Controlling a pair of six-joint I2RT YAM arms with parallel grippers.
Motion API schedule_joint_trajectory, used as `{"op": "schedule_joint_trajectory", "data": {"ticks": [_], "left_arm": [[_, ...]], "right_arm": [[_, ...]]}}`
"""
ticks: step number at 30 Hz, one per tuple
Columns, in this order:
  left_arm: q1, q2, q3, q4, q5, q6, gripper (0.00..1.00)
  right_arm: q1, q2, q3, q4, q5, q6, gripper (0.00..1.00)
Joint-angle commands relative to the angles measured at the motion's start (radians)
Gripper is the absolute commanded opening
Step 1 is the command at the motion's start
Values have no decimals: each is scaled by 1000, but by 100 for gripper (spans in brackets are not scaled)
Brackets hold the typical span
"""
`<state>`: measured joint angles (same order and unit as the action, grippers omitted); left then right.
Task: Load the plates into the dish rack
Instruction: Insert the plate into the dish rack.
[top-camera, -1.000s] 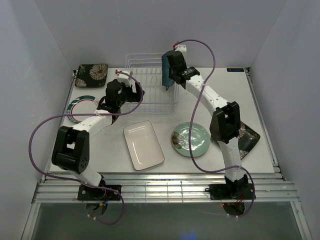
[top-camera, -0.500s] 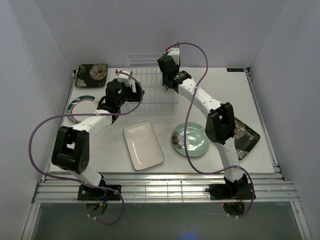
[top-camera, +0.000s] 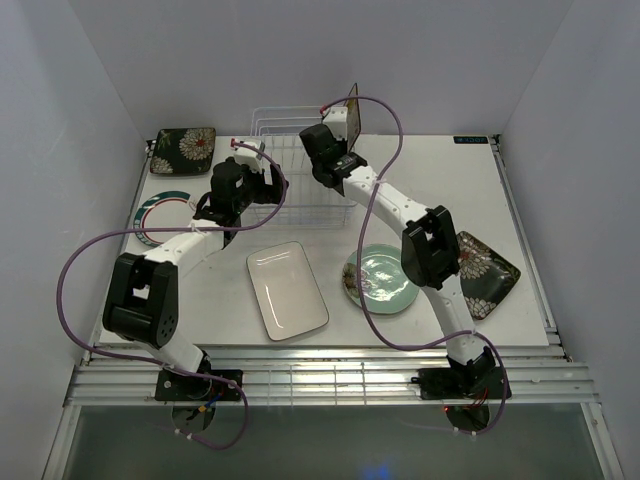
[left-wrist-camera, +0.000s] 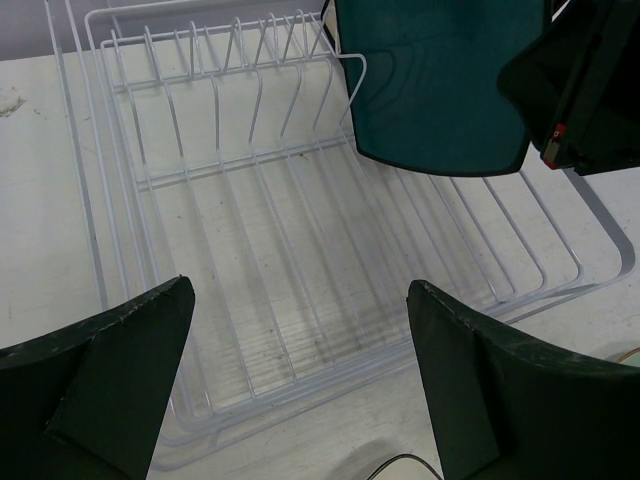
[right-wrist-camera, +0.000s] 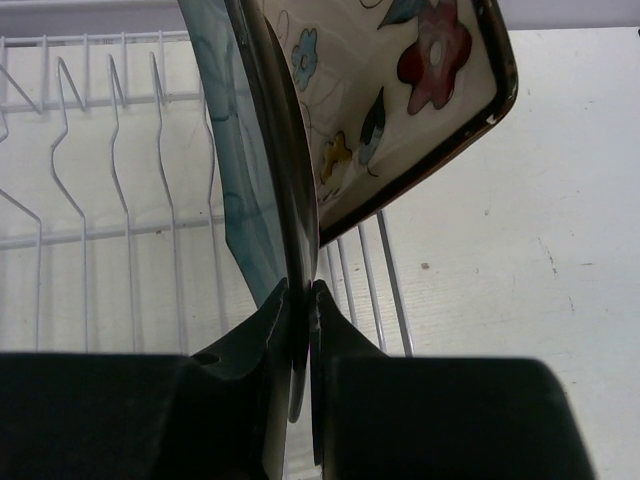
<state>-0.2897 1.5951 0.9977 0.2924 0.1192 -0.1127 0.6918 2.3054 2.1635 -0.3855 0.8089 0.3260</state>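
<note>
A dark square floral plate (top-camera: 185, 150) lies flat at the far left corner of the tabletop (top-camera: 470, 190). Nearer lies a round white green-rimmed plate (top-camera: 158, 215), partly hidden by the left arm (top-camera: 190, 245). The left jaws stand spread wide at the left side of the dish rack (top-camera: 290, 185), gripping nothing. The white wire rack sits at the far middle, upright prongs in a row. In front of it a white rectangular plate (top-camera: 287, 290) lies flat, its long axis running near to far, the near end swung slightly right.

The right jaws pinch the rim of a teal square plate (left-wrist-camera: 440, 90), held on edge above the rack's far right part. A cream square floral plate (right-wrist-camera: 400, 90) lies against its back; whether the jaws clamp it too cannot be told. A round mint-green plate (top-camera: 385, 280) lies flat by the right arm (top-camera: 430, 250), and a second dark floral plate (top-camera: 495, 268) lies near the right edge. A small dark sticker (top-camera: 470, 140) at the far edge carries writing too small to read.
</note>
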Motion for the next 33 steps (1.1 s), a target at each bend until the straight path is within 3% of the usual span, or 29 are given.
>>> {"op": "schedule_joint_trajectory", "data": {"ticks": [1, 12, 25, 33], "left_arm": [[1, -61, 18, 16, -4, 7, 98], [1, -66, 16, 14, -6, 7, 98], [1, -55, 18, 16, -4, 10, 98], [1, -46, 21, 16, -4, 11, 98]], "right_arm": [[17, -26, 59, 186, 151, 21, 8], [40, -77, -65, 373, 251, -50, 8], [40, -63, -82, 632, 322, -260, 8], [32, -28, -59, 744, 277, -334, 8]]}}
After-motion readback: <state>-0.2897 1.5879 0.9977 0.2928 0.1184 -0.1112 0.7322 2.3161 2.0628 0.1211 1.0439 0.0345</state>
